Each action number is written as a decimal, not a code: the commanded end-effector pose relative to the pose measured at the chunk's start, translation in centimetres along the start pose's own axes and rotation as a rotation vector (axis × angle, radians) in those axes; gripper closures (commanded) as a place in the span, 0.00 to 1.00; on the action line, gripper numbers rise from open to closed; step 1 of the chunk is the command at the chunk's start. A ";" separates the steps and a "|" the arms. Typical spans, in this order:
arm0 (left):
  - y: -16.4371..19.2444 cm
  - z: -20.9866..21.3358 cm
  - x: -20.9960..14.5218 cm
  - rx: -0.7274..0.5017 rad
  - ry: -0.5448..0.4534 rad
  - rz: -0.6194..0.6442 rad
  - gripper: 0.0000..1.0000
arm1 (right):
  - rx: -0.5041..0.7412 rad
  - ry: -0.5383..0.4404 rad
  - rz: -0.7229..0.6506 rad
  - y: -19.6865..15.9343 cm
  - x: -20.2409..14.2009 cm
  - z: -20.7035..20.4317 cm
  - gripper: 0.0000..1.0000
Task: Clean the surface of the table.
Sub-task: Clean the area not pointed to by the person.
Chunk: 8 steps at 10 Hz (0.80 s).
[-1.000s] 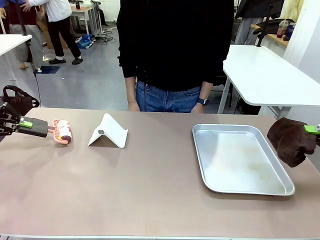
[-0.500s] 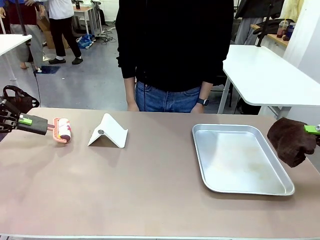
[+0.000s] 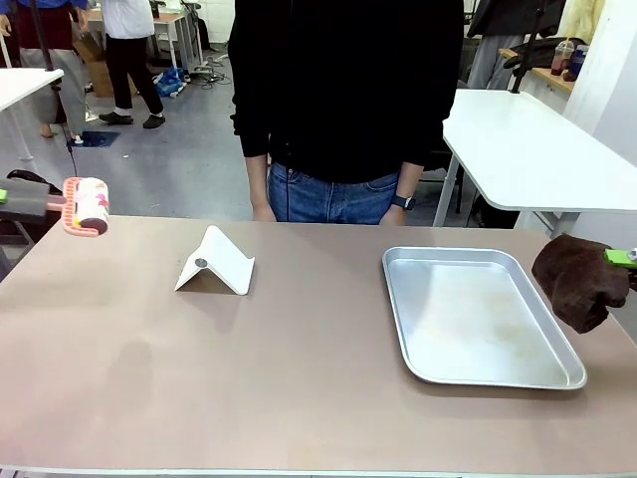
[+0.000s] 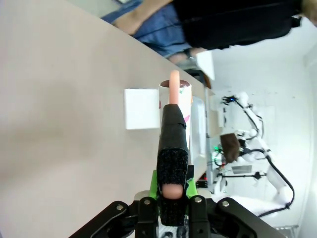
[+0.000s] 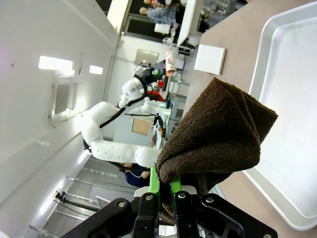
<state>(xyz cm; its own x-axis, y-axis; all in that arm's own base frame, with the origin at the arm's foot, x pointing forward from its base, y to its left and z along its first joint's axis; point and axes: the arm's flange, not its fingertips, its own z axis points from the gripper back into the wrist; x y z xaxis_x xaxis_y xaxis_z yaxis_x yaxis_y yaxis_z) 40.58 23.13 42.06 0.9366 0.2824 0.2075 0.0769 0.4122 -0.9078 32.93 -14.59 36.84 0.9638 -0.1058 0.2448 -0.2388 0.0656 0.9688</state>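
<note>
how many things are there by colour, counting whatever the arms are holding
pink roller: 1
white folded stand: 1
silver tray: 1
brown cloth: 1
total: 4

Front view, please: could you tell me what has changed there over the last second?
The left gripper, shut on the handle of the lint roller, has lifted it off the table and drawn it up and left, towards the far left corner. The right gripper holds the brown cloth beside the tray as before; the white stand and the person have not moved.
</note>
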 end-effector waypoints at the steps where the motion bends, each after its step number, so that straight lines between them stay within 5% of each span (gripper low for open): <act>1: -0.5 2.6 -3.5 -0.096 0.031 0.008 0.78 | -0.007 -0.005 0.009 0.4 -0.1 -0.1 0.90; 5: -0.1 5.2 -10.9 -0.162 0.058 0.147 0.78 | -0.007 -0.005 0.009 0.4 -0.1 -0.1 0.90; 6: 0.2 5.5 -11.6 -0.185 0.012 0.157 0.78 | -0.007 -0.005 0.009 0.4 -0.1 -0.1 0.90; 8: 0.2 5.3 -9.7 -0.160 0.071 0.104 0.78 | -0.007 -0.005 0.009 0.4 -0.1 -0.1 0.90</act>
<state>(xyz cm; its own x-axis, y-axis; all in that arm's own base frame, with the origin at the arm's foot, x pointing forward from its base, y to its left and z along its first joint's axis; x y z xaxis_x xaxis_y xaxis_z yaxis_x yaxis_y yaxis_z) 28.70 25.09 41.14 0.9599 0.2714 0.0706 0.0075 0.2267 -0.9739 32.93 -14.58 36.85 0.9638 -0.1057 0.2449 -0.2390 0.0658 0.9688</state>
